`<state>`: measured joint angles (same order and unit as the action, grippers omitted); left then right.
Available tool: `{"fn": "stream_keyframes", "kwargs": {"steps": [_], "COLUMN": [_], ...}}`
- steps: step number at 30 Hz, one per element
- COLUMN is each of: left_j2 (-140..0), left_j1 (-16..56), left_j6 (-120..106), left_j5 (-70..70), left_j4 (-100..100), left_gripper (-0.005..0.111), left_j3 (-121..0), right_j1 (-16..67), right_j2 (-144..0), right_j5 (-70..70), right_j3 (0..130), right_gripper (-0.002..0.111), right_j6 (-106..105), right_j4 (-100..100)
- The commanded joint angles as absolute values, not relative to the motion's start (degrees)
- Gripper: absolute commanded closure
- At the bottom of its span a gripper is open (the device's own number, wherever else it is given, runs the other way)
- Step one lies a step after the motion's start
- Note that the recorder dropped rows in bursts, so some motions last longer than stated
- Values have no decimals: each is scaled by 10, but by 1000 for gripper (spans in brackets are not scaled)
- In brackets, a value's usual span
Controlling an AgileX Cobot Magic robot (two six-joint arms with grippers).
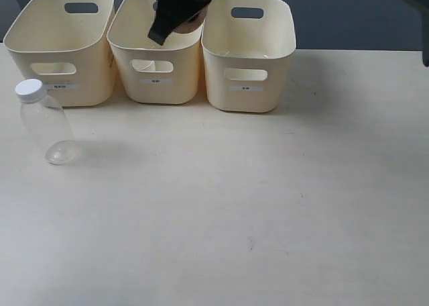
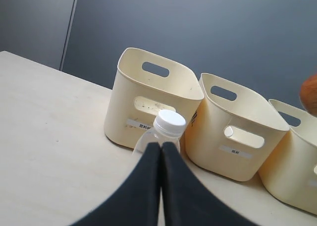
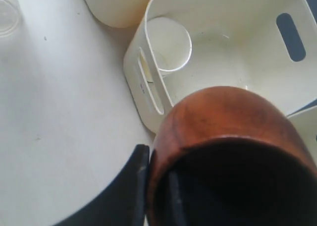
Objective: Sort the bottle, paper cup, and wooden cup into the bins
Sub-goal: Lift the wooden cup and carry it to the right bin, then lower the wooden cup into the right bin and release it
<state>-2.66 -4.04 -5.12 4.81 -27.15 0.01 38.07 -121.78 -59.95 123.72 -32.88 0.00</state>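
The wooden cup (image 3: 223, 122) was held by the right end effector (image 3: 156, 186) above the middle bin (image 1: 181, 71), which contained the paper cup (image 3: 171, 45). The bottle (image 1: 43, 121) stood near the left edge of the surface (image 1: 234, 205); the left end effector (image 2: 160, 151) was closed, empty.

Left end effector (image 2: 160, 146) closed, right end effector (image 3: 156, 170) clamped.

Pale cream tabletop (image 1: 268, 219), dark blue-grey wall (image 2: 223, 32) behind, vertical panel seam (image 2: 69, 28), soft even light
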Motion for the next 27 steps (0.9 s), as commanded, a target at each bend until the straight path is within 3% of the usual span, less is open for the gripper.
{"fn": "stream_keyframes", "kwargs": {"steps": [1,27], "left_j2": [-24,-24], "left_j1": [-37,-37], "left_j6": [-51,-51], "left_j5": [44,43], "left_j4": [-270,-270], "left_gripper": [107,107], "left_j3": [0,0], "right_j1": [365,280], "right_j2": [-1199,-1226], "right_j5": [-605,-603], "right_j3": [1237,1231], "right_gripper": [109,109], "right_j6": [-326,-249], "right_j4": [-5,-45]}}
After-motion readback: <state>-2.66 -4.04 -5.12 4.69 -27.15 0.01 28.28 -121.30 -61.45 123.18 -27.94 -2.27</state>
